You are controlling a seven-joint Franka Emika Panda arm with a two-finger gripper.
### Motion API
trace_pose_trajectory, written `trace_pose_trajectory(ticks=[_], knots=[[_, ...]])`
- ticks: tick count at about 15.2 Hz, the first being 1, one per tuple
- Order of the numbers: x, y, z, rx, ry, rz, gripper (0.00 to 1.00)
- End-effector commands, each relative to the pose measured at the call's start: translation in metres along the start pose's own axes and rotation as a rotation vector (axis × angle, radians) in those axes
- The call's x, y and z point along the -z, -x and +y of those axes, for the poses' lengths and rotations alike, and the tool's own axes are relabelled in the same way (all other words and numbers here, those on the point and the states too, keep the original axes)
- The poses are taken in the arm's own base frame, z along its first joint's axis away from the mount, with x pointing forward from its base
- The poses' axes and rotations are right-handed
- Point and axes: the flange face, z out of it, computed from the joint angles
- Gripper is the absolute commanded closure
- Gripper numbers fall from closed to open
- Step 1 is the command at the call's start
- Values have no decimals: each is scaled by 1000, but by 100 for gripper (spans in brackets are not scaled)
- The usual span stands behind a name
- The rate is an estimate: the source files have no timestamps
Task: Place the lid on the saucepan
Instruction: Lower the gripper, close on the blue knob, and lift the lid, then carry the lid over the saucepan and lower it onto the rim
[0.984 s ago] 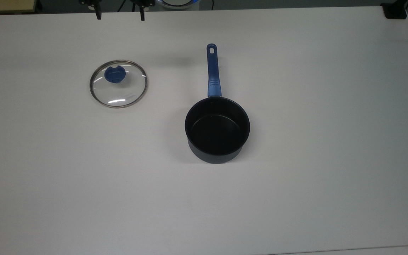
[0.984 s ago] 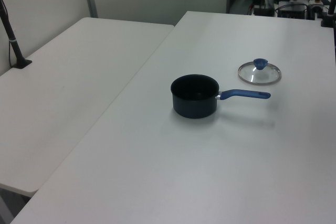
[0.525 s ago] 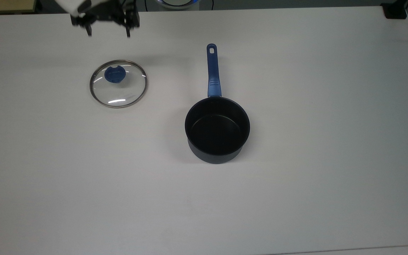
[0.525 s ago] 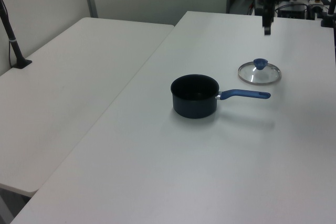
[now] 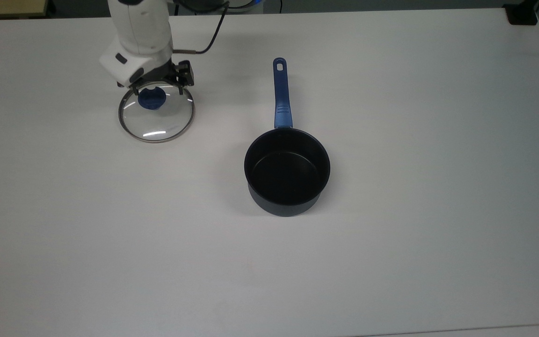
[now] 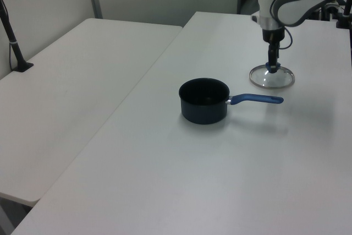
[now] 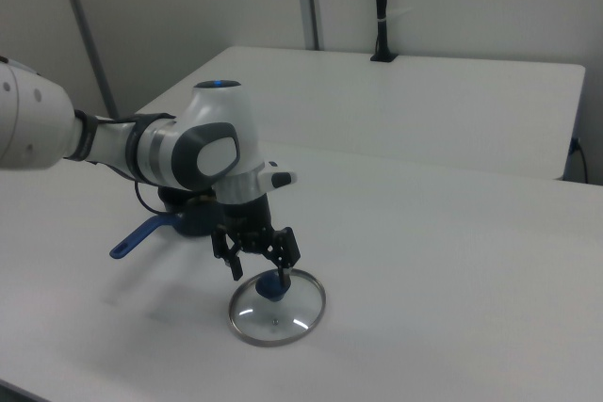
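A: Arm pose?
B: Wrist pointing down, gripper [image 7: 259, 267] low over the lid [image 5: 156, 111], fingers spread either side of its blue knob [image 5: 151, 98], not clamped.

A: Room?
B: Saucepan [image 5: 287, 171] well apart at the top view's right; table [image 5: 391, 257] bare between.

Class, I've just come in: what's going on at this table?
A robot arm has its gripper right above the knob of a glass lid that lies flat on the table, jaws open on either side. The empty saucepan stands apart, uncovered. The lid is not yet lifted.
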Motion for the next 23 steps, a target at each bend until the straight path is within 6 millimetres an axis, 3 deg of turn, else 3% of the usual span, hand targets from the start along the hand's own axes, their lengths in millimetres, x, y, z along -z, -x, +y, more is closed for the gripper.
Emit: trace_pose_trajectory(ticks=[1,7,10,14,17,19,21,23], knots=[[-12,-5,9,-5,19,25,12],[-17,-7,11,-13,20,31,28],[-17,-7,12,-15,20,31,30],[-2,-7,12,-65,23,48,39],[63,-17,13,-139,25,41,39],[131,-34,-5,-155,6,74,40],[166,-50,-23,-244,-10,134,40],[188,-73,-63,-349,-30,183,40]])
